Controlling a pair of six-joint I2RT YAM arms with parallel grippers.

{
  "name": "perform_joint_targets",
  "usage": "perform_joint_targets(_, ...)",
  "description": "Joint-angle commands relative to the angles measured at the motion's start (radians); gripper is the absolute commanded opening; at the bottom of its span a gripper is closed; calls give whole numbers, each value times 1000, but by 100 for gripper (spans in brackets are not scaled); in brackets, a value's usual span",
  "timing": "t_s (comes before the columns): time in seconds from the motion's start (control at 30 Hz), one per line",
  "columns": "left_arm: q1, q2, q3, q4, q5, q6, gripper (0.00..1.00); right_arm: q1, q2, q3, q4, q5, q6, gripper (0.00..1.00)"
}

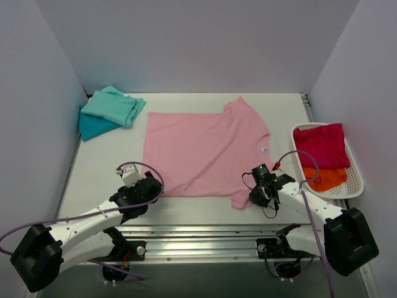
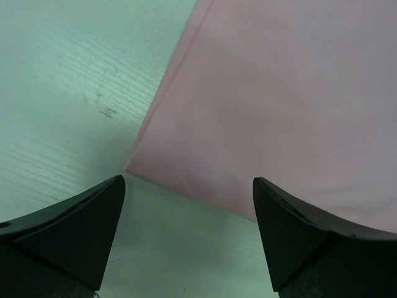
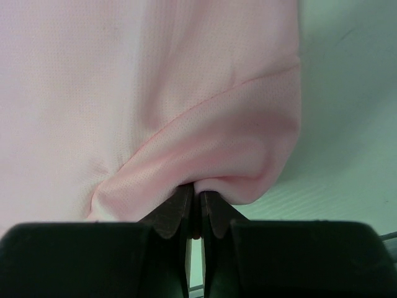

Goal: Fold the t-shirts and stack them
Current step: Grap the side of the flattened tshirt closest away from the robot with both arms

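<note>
Pink t-shirt (image 1: 205, 152) lies flat on the counter (image 1: 99, 167). Right wrist view alone shows right tool (image 3: 194, 211) clamped on its near sleeve; left wrist view shows left tool (image 2: 188, 180) apart over the hem corner.

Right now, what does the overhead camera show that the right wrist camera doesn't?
Only overhead: the whole pink shirt spread flat, a folded mint shirt lying on a teal shirt at the far left, a basket at the right holding a red shirt and an orange shirt, and the left gripper by the pink shirt's near left corner.
Only the right wrist: up close, the right gripper shut on a pinch of sleeve.
Both: pink cloth and bare table.
</note>
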Motion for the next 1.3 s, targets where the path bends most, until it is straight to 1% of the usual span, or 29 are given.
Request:
perform_joint_targets(0.0, -5, -17, -22, 7, -1, -93, 92, -18, 6, 27, -20, 43, -31, 0)
perform_joint_targets(0.03, -5, -7, -29, 27, -1, -94, 91, -22, 1, 27, -22, 43, -33, 0)
perform_joint_targets(0.07, -7, 4, -35, 35, 2, -99, 86, -28, -2, 28, -22, 43, -39, 0)
perform_joint_targets(0.2, -5, 73, -29, 87, 23, -101, 73, -41, 4, 33, -20, 43, -51, 0)
perform_joint_targets(0.4, -10, 170, -18, 122, 11, -116, 56, -56, 2, 41, -28, 48, -62, 0)
perform_joint_targets(0.53, -16, 190, -12, 128, -1, -114, 31, -67, -13, 50, -51, 62, -65, 0)
perform_joint_targets(0.57, -16, 188, -6, 115, -6, -116, 22, -70, -17, 57, -66, 72, -65, 0)
perform_joint_targets(0.63, -16, 170, 29, 44, -32, -116, 13, -78, -36, 68, -85, 85, -67, 0)
perform_joint_targets(0.67, -16, 156, 40, 21, -41, -117, 6, -81, -42, 80, -103, 98, -67, 0)
perform_joint_targets(0.73, -16, 107, 54, -34, -67, -113, 2, -90, -60, 90, -120, 109, -70, 0)
perform_joint_targets(0.9, -13, 23, 77, -71, -93, -72, 3, -107, -85, 119, -158, 118, -82, 0)
perform_joint_targets(1.03, -12, 23, 119, -114, -105, -59, 3, -108, -97, 150, -178, 109, -88, 0)
perform_joint_targets(1.27, -5, 32, 172, -93, -105, -3, 3, -108, -105, 218, -181, 109, -99, 0)
